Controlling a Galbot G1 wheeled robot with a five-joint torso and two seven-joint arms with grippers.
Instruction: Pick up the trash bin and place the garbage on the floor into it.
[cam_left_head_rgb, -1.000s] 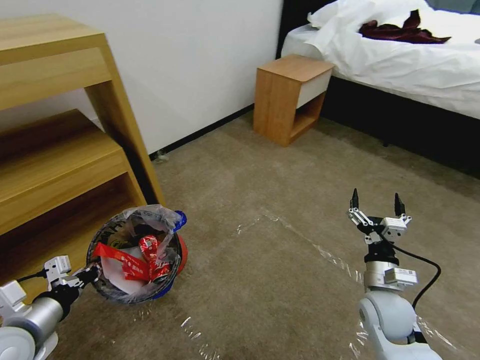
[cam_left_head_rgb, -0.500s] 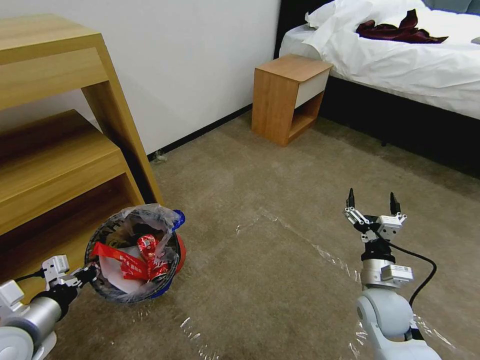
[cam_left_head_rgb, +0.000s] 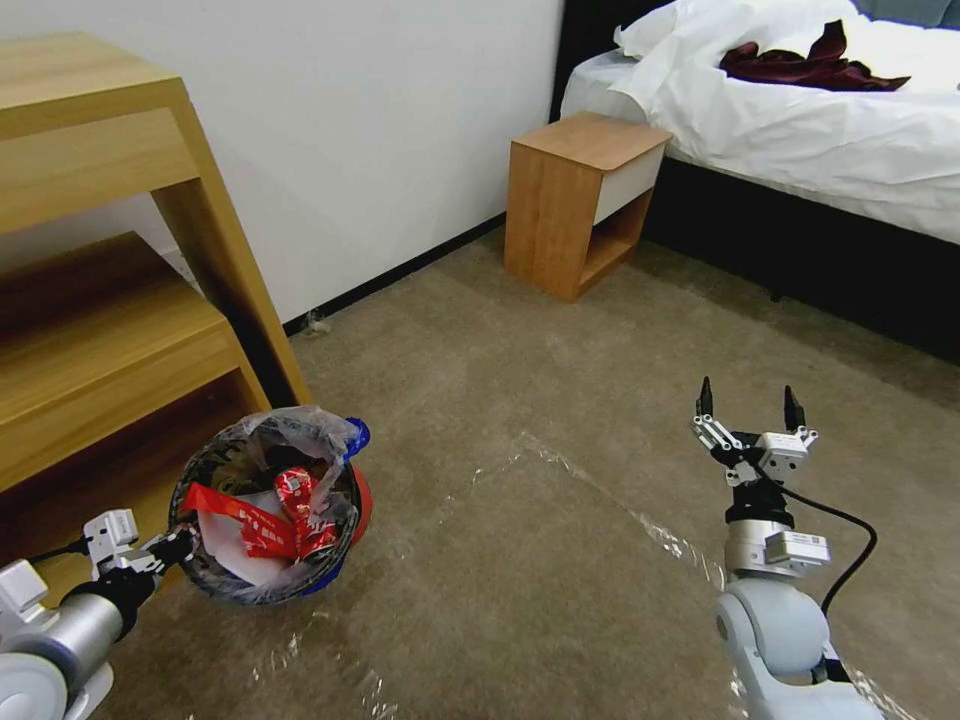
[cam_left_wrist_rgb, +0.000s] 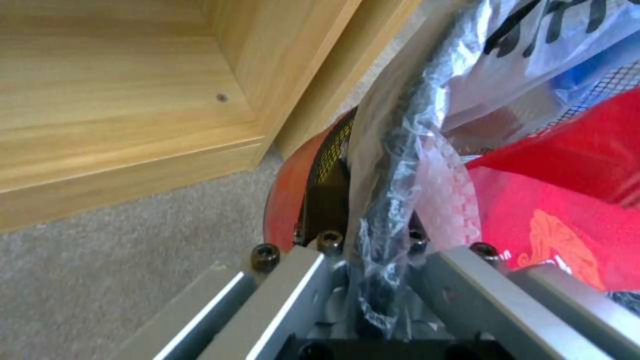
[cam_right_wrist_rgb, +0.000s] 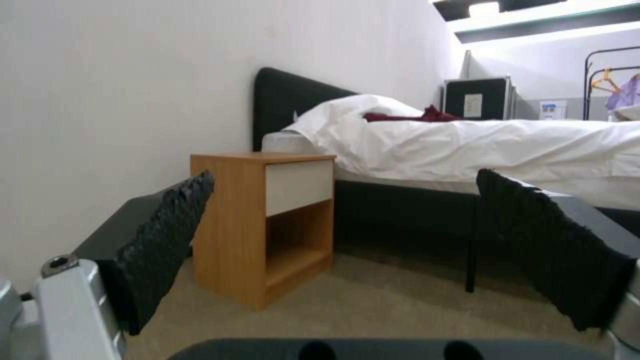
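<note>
The trash bin (cam_left_head_rgb: 345, 505), red and blue with a black rim and a crinkly clear bag, hangs tilted at the lower left beside the wooden desk. My left gripper (cam_left_head_rgb: 183, 548) is shut on its near rim. In the left wrist view the rim and bag (cam_left_wrist_rgb: 390, 200) are pinched between the fingers (cam_left_wrist_rgb: 293, 280). Garbage lies inside the bin: red wrappers (cam_left_head_rgb: 245, 520), a crushed red can (cam_left_head_rgb: 300, 492) and white paper. My right gripper (cam_left_head_rgb: 750, 402) stands open above the floor (cam_left_head_rgb: 520, 560), pointing forward, with nothing between its pads (cam_right_wrist_rgb: 167, 240).
A wooden desk with a shelf (cam_left_head_rgb: 100, 330) stands close on the left of the bin. A nightstand (cam_left_head_rgb: 580, 200) sits against the wall, and a bed (cam_left_head_rgb: 800, 120) fills the far right. Shiny tape strips (cam_left_head_rgb: 610, 500) cross the carpet between the arms.
The whole picture has shifted slightly, so the camera has moved. Both arms keep their poses; the left gripper still holds the bin and the right stays open.
</note>
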